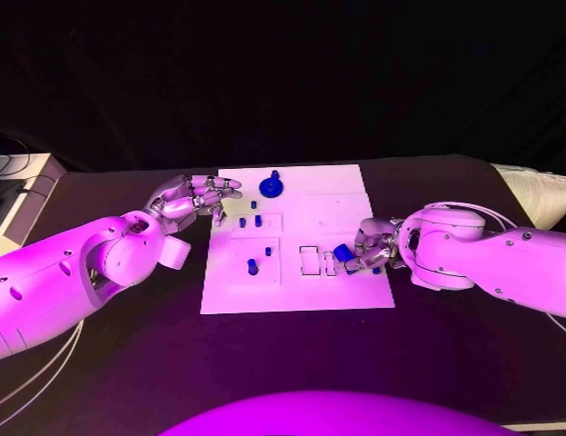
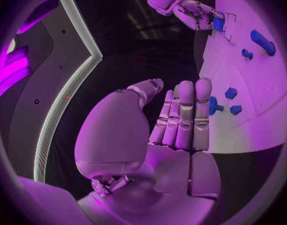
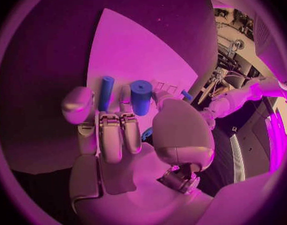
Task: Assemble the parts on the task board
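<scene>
While the right hand (image 1: 368,247) pinches a blue part (image 1: 343,252) just beside the task board's (image 1: 342,186) slots — the nearer arm — the left hand (image 1: 191,198) hovers empty, fingers apart.

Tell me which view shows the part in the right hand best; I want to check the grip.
The right wrist view: the blue cylinder stands clear at the right hand's fingertips. The head view shows only a blue speck in that hand; the left wrist view shows it small and far off.
</scene>
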Controlling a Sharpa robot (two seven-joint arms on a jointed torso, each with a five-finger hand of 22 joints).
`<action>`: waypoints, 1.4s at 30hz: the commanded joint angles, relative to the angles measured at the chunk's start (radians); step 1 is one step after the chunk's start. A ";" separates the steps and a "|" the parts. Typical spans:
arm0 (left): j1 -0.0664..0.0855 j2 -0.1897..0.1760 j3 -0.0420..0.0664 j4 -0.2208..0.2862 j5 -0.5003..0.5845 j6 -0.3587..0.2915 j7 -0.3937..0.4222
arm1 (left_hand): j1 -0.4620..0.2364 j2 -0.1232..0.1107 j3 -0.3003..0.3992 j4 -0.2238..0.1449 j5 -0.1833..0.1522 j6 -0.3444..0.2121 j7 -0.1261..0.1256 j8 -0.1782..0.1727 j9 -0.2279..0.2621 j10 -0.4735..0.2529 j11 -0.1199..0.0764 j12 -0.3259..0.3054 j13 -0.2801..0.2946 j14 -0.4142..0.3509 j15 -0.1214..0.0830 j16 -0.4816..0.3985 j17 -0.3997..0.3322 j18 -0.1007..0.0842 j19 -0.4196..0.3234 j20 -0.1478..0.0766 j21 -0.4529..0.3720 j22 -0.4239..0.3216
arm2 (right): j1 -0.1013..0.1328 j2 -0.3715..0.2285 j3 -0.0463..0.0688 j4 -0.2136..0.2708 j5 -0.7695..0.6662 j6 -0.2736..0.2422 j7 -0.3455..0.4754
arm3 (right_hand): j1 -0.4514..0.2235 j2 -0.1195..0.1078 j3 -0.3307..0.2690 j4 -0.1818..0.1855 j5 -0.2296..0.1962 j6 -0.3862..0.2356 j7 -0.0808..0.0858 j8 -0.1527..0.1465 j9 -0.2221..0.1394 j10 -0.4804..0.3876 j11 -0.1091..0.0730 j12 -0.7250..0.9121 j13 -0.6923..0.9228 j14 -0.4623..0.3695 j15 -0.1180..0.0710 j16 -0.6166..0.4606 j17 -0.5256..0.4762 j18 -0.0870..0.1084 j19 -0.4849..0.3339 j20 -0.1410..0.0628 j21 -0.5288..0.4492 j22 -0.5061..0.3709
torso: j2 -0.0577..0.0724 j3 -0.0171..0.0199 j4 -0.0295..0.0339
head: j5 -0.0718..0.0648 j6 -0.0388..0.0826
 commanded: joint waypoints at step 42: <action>-0.001 0.003 0.000 0.004 0.007 0.027 -0.011 | -0.013 0.013 0.000 0.019 -0.001 -0.008 -0.002 0.005 -0.002 -0.001 -0.003 0.009 0.001 0.000 0.005 0.006 0.002 -0.011 -0.007 -0.002 0.004 0.001 | 0.059 0.067 -0.007 0.009 0.339 -0.080 -0.003 | 0.089 -0.061 0.252 -0.010 0.037 0.005 -0.008 -0.053 0.031 0.076 -0.006 -0.015 0.225 0.102 -0.003 0.003 0.245 -0.011 -0.004 -0.004 -0.023 0.009 | -0.001 -0.0010 -0.0019 | -0.002 0.004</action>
